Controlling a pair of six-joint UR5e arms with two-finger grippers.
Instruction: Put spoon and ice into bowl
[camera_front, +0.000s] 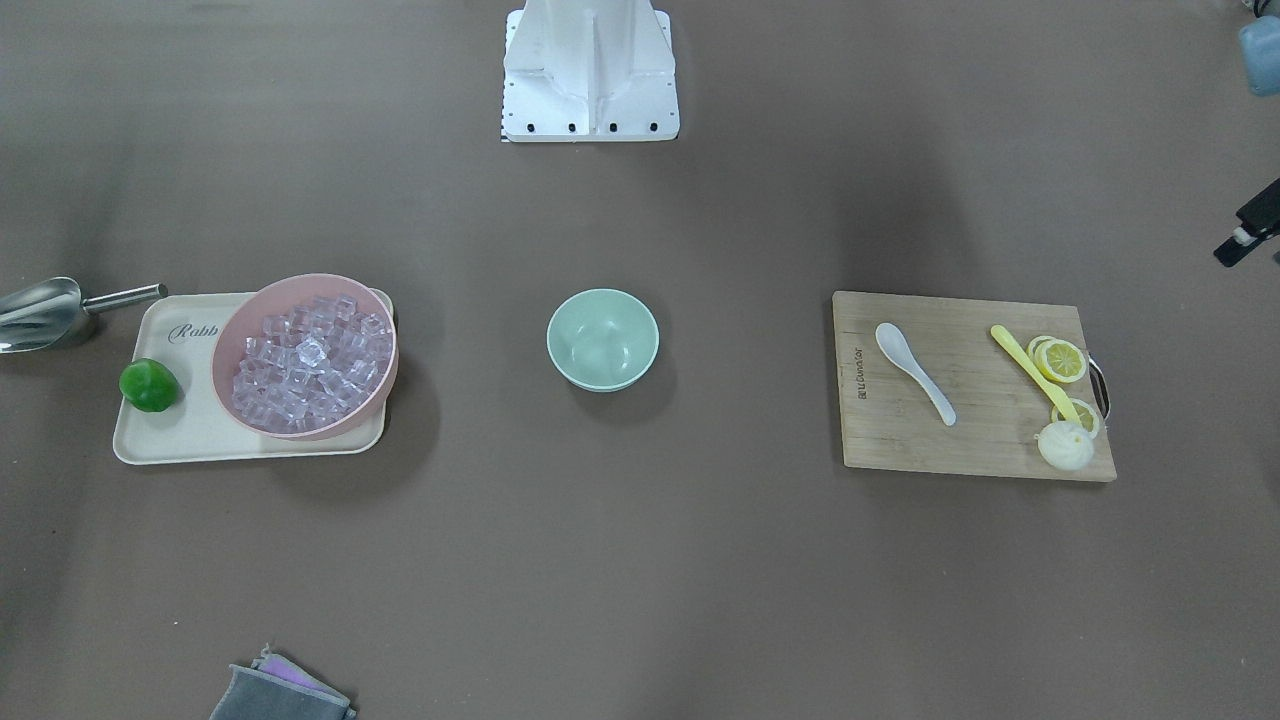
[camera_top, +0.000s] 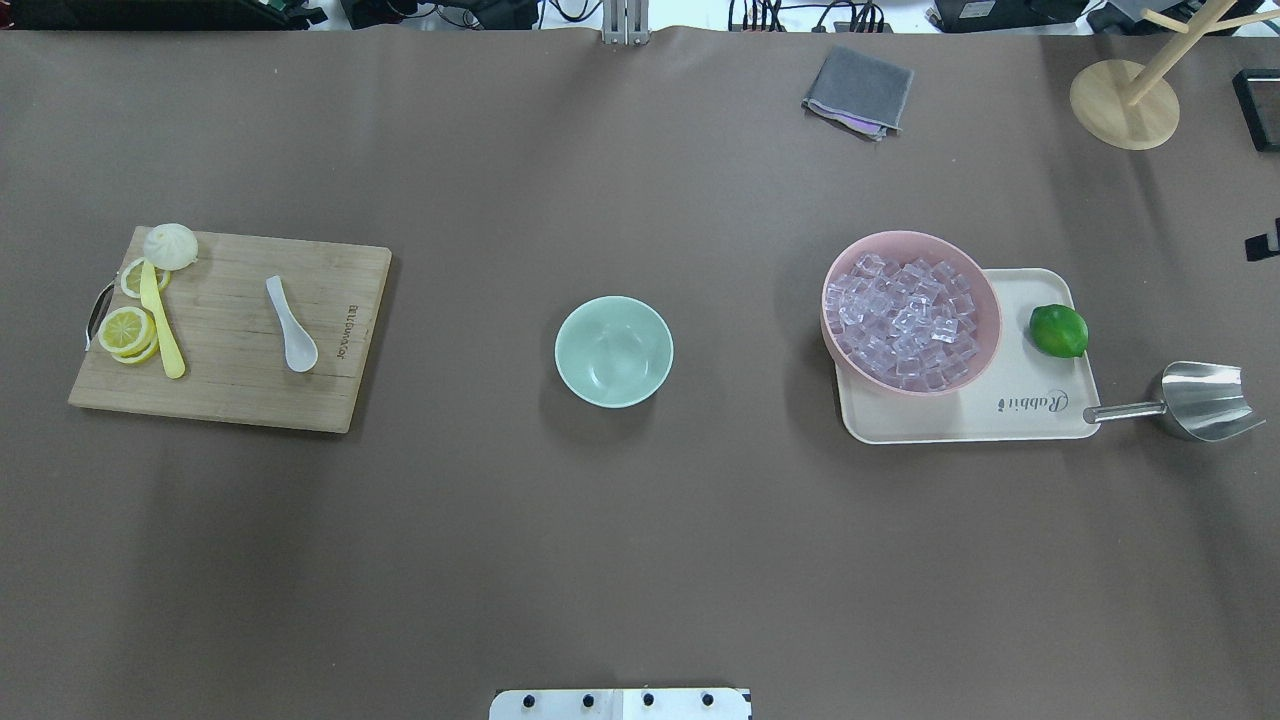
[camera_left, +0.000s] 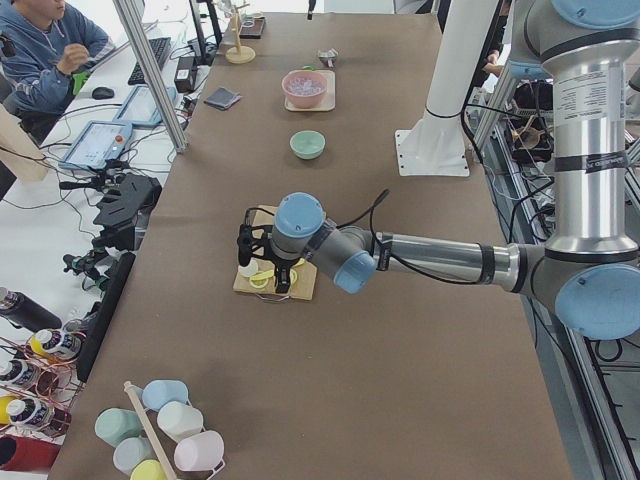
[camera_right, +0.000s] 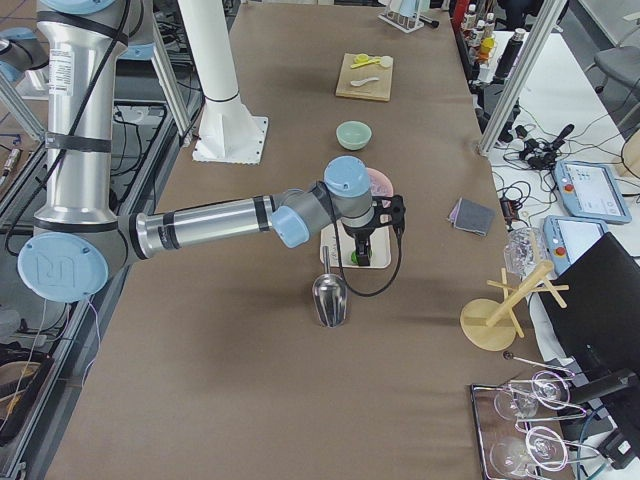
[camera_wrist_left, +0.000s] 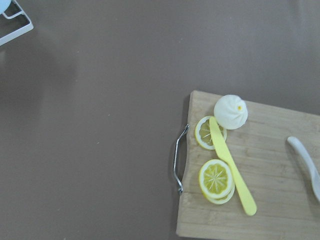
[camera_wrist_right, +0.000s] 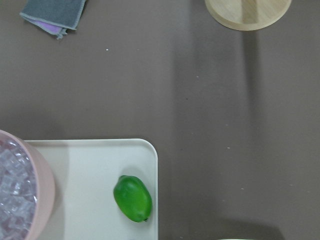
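Observation:
The white spoon (camera_front: 913, 370) lies on a wooden cutting board (camera_front: 980, 440); it also shows in the overhead view (camera_top: 292, 325) and at the right edge of the left wrist view (camera_wrist_left: 307, 160). The mint-green bowl (camera_front: 602, 338) stands empty at the table's middle (camera_top: 613, 351). Ice cubes (camera_front: 310, 360) fill a pink bowl (camera_top: 905, 236). My left gripper (camera_left: 268, 270) hangs high over the cutting board's handle end. My right gripper (camera_right: 362, 245) hangs high over the tray by the lime. Both grippers are open.
The pink bowl and a green lime (camera_top: 1058, 330) sit on a cream tray (camera_top: 1000, 420). A metal scoop (camera_top: 1205, 400) lies beside the tray. A yellow utensil (camera_front: 1030, 370), lemon slices and a bun share the cutting board. A grey cloth (camera_top: 858, 90) and a wooden stand (camera_top: 1125, 103) are at the far side.

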